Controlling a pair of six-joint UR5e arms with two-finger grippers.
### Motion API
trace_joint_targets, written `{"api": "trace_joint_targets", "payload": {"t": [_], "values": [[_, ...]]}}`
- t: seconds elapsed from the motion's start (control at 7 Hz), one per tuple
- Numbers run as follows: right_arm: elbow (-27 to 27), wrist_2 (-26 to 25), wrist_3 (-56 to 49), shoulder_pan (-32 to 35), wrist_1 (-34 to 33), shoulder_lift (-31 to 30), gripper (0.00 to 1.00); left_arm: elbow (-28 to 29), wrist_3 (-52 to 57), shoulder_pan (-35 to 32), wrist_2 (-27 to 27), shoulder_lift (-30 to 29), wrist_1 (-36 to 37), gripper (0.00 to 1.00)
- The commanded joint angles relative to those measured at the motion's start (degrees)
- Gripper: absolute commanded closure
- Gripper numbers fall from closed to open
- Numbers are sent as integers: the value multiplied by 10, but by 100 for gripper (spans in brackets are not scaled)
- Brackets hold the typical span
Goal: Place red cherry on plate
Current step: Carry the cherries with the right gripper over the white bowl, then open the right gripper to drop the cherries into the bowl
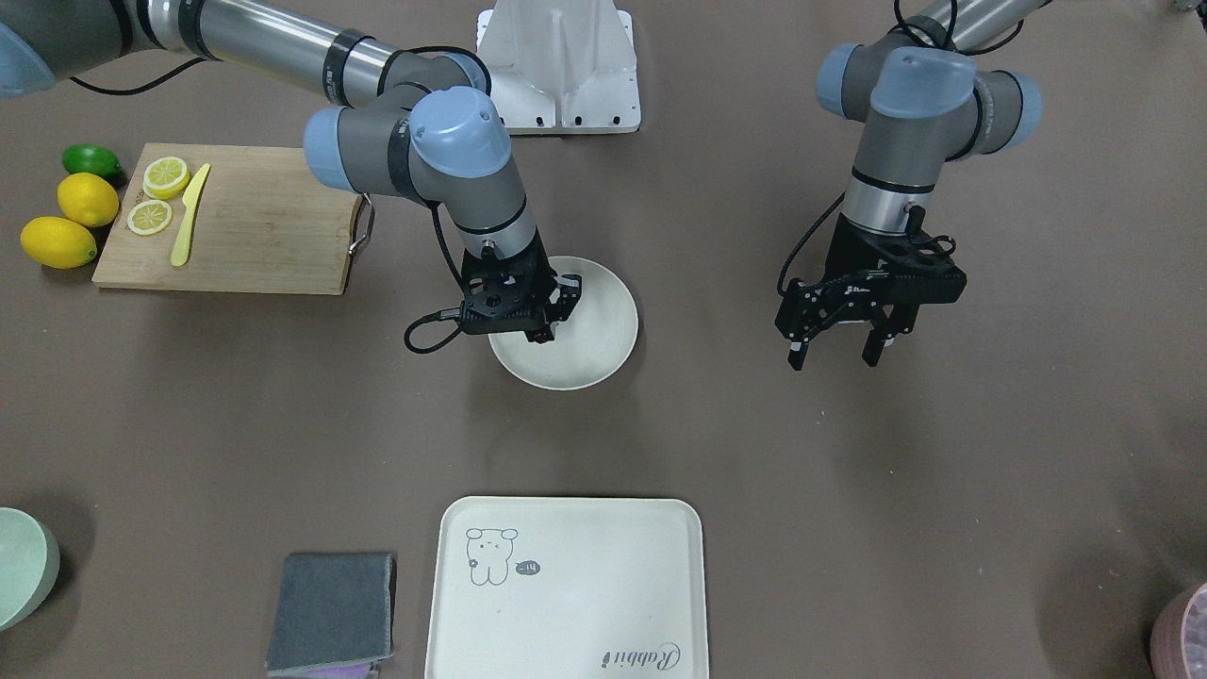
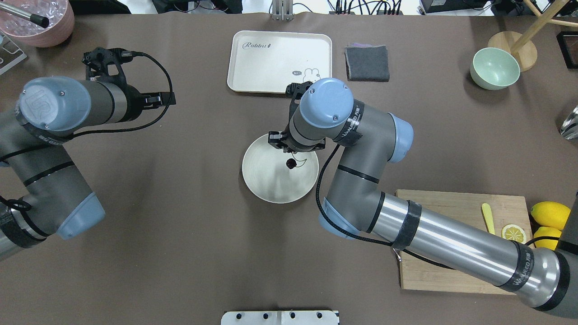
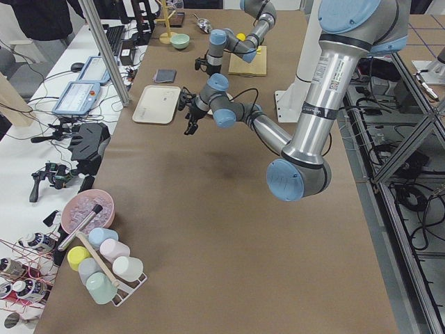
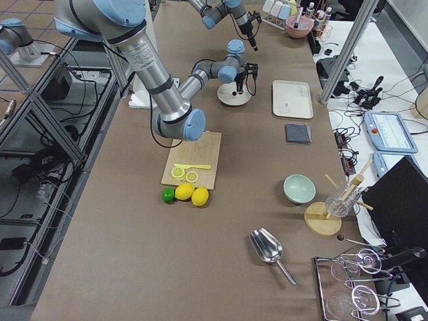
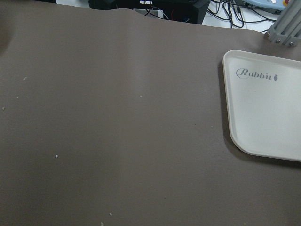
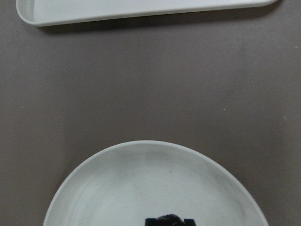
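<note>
The red cherry (image 2: pixel 291 163) is a tiny dark pair with thin stems, just over the far right part of the round cream plate (image 2: pixel 266 180). My right gripper (image 1: pixel 554 316) reaches down over that plate (image 1: pixel 603 349). In the right wrist view its black fingertips (image 6: pixel 153 221) are close together around the dark cherry (image 6: pixel 169 218), so it is shut on it. I cannot tell whether the cherry touches the plate (image 6: pixel 117 188). My left gripper (image 1: pixel 839 354) hangs open and holds nothing, well off to the side above bare table.
A cream tray with a bear drawing (image 1: pixel 566 585) lies beyond the plate, with a grey cloth (image 1: pixel 335 608) and a mint bowl (image 2: pixel 494 67) further along. A wooden board (image 1: pixel 264 226) holds lemon slices and a yellow knife. Lemons (image 1: pixel 87 200) and a lime lie beside it.
</note>
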Motion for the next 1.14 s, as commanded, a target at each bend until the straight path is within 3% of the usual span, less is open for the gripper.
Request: {"api": "trace_joint_targets", "payload": {"t": [0.0, 0.14, 0.29, 0.43, 0.57, 0.86, 1.0], "values": [[-27, -31, 7, -29, 15, 15, 100, 17, -1, -11, -3, 1, 0, 2], [-28, -31, 21, -29, 14, 23, 3, 19, -1, -11, -4, 2, 8, 2], [-25, -30, 39, -26, 9, 36, 0, 21, -1, -11, -6, 17, 3, 2], [-15, -17, 37, -2, -22, 47, 0, 18, -1, -17, -51, 26, 8, 2], [13, 20, 17, 36, -96, 49, 0, 19, 2, -58, -156, 42, 9, 2], [100, 125, -137, 150, -259, 5, 0, -3, 193, -165, -268, 124, 17, 2], [170, 144, -251, 208, -323, -65, 0, -3, 275, -231, -295, 145, 44, 2]]}}
